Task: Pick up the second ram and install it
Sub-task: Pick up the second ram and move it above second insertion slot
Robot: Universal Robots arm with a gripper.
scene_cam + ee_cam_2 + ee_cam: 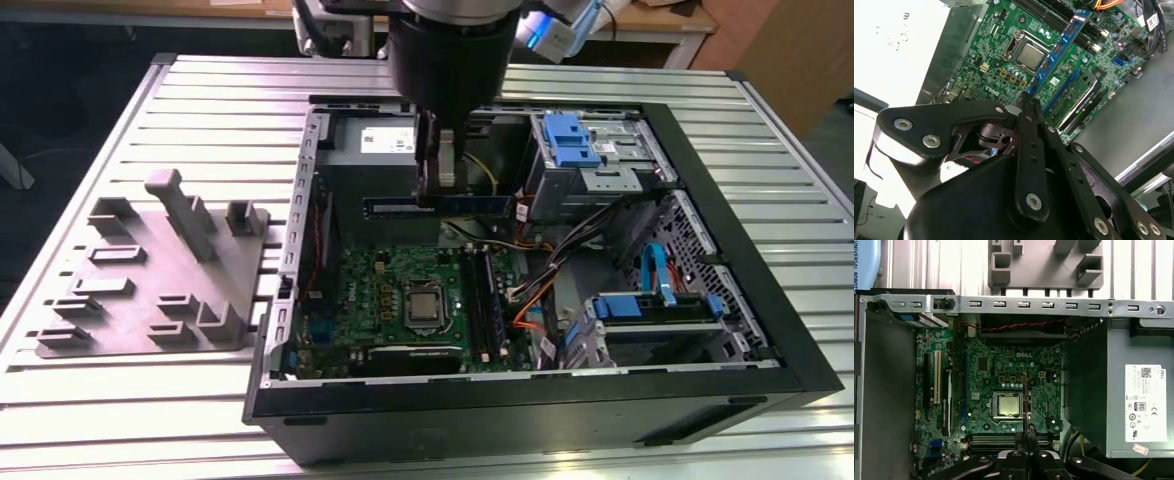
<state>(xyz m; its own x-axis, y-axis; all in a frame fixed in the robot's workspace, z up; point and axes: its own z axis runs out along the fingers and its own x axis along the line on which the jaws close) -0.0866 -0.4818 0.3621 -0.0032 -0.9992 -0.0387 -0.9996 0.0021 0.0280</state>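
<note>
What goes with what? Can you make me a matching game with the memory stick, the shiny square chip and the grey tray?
Things:
1. second ram
2. silver square chip
3. grey tray

Places:
A. lying on the table, outside the computer case
B. sitting in the middle of the green board
C. held above the open case, between the fingers of the gripper

Pairs: 1-C, 2-B, 3-A
</note>
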